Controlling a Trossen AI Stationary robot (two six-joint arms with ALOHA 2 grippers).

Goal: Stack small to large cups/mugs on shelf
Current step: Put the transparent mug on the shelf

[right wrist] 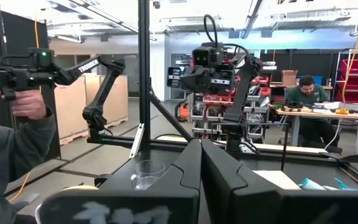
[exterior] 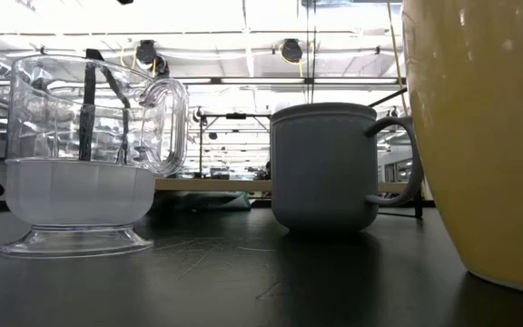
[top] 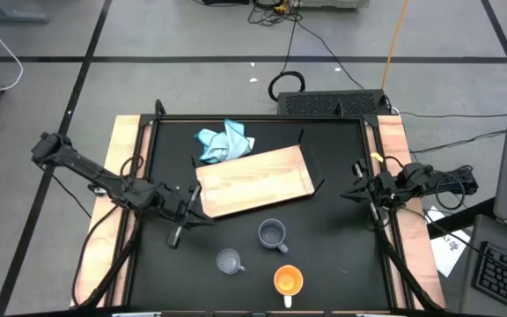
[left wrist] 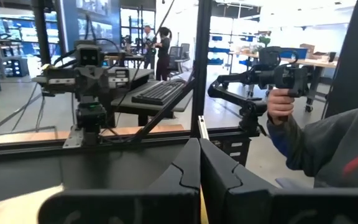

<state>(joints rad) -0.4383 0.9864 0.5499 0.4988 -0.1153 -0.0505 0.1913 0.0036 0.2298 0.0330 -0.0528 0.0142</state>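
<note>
The shelf (top: 255, 180) lies flat on the black table (top: 341, 255), a little left of centre and toward the far side, turned at a slight angle. A crumpled light blue cloth (top: 224, 143) sits at its far left corner, touching the board's edge.

The three cups stand on the table near of the shelf, none on it. The grey-blue mug (top: 272, 234) is closest to the board, just off its near edge. The small clear glass cup (top: 228, 261) stands to the left and nearer — apart from the mug. The orange mug (top: 288, 281) sits nearest of all, close to the table's near edge, its handle pointing near. In the low view the glass cup (exterior: 84, 154) shows on the left, the grey-blue mug (exterior: 325, 166) in the middle with its handle to the right, and the orange mug (exterior: 479, 136) fills the right side.

The left gripper (top: 183, 211) rests low at the left of the table, just beside the shelf's near left corner; its own wrist view shows the fingers (left wrist: 185, 171) pressed together on nothing. The right gripper (top: 356, 187) waits at the table's right edge, well apart from the cups, its fingers (right wrist: 188, 165) likewise together — holding nothing.

Beyond the table, a person's hand (left wrist: 281, 106) grips a handle.
</note>
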